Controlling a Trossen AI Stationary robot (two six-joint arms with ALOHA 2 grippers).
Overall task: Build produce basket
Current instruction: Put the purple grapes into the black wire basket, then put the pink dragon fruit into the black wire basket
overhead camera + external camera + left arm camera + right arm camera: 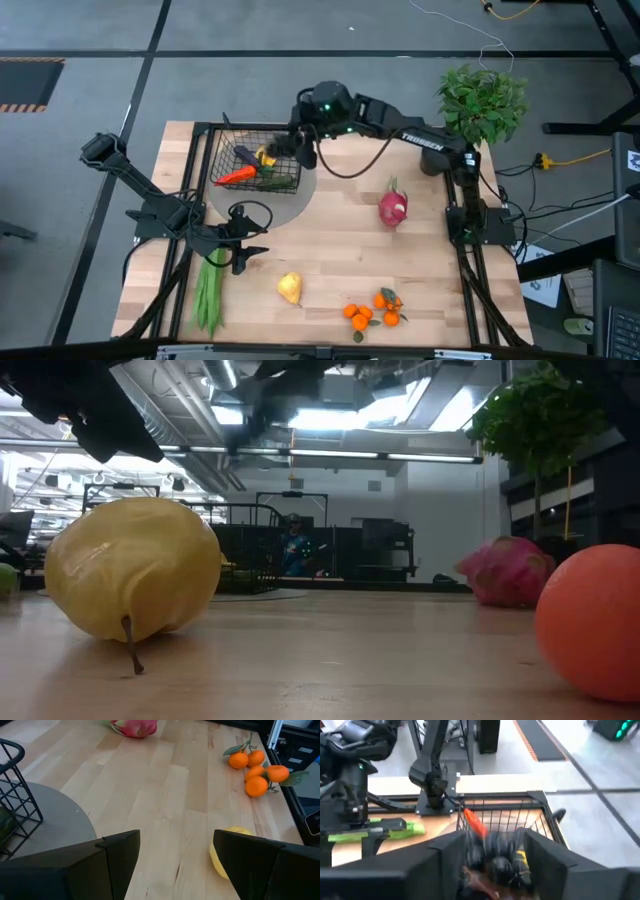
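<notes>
The only text that can be read is the white word "TROSSEN" on the dark upper link of the right arm (pixel 420 137), in the high view. It stands along the link, slightly tilted. No other label, number or sign is readable on the table, the produce or in the room behind.

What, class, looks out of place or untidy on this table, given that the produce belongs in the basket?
Nothing is spilled or damaged. Loose produce lies outside the basket: green stalks, a yellow pear, oranges and a dragon fruit. The right gripper hangs over the basket's edge; the left gripper waits open near the stalks.
</notes>
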